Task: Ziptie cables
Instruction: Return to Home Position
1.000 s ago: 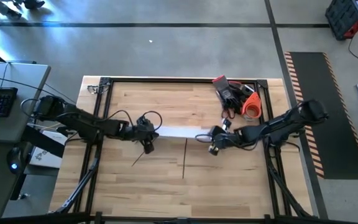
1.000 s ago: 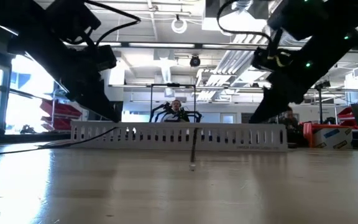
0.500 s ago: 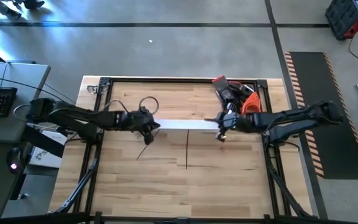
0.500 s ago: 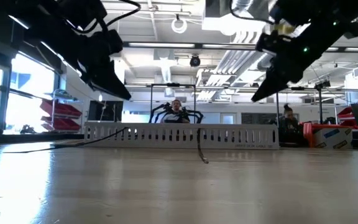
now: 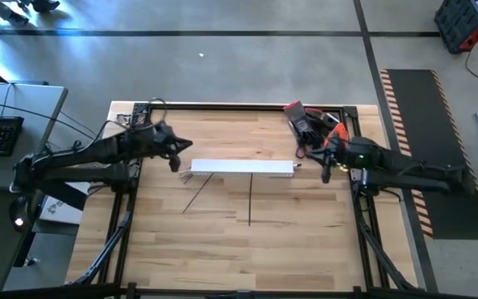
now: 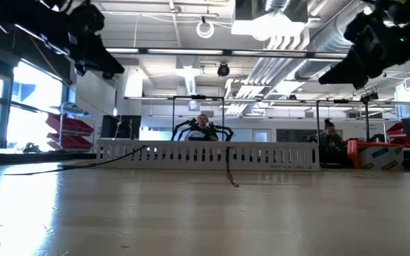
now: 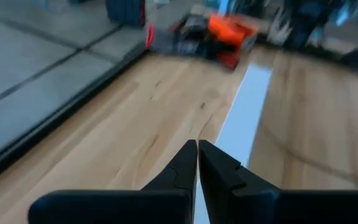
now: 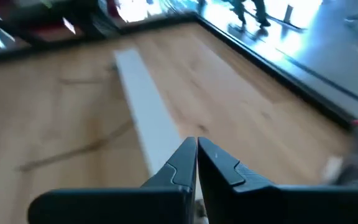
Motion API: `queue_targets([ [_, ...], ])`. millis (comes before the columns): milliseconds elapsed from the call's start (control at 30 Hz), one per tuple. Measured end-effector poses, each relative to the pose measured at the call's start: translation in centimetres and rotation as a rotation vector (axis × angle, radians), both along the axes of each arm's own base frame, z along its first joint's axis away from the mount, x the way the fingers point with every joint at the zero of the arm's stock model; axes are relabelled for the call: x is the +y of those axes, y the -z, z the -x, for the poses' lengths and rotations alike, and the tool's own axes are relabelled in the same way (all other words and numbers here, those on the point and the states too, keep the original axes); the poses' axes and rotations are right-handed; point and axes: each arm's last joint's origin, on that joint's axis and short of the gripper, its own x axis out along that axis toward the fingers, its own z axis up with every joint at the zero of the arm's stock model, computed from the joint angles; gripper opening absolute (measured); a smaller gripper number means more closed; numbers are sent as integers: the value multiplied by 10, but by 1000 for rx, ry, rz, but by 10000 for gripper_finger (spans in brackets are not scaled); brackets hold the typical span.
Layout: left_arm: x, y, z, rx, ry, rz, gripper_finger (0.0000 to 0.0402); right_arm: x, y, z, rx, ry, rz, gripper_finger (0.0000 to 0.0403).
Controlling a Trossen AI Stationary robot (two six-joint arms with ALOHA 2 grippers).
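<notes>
Mid-table: white duct; left tool, right tool closed.

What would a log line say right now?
duct: mid-table | left hand: shut, empty, in air past its left end | right hand: shut, empty, in air past right end | ziptie: on table in front
</notes>
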Motion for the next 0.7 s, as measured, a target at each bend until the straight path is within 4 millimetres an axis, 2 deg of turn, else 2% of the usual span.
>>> queue_targets([
  [133, -1, 9, 17, -95, 5, 25, 0, 5, 23, 13, -119, -71, -84, 0],
  [267, -2, 31, 31, -139, -46, 78, 0, 7, 35, 20, -240, -75, -119, 0],
  [400, -6, 49, 39, -242, -24, 85, 0, 9, 46, 23, -291, -109, -110, 0],
  [600, -10, 79, 49, -317, -37, 123, 0, 13, 42, 26, -360, -237, -79, 0],
  [700, -11, 87, 51, -350, -42, 142, 0, 14, 42, 26, -369, -250, -66, 0],
])
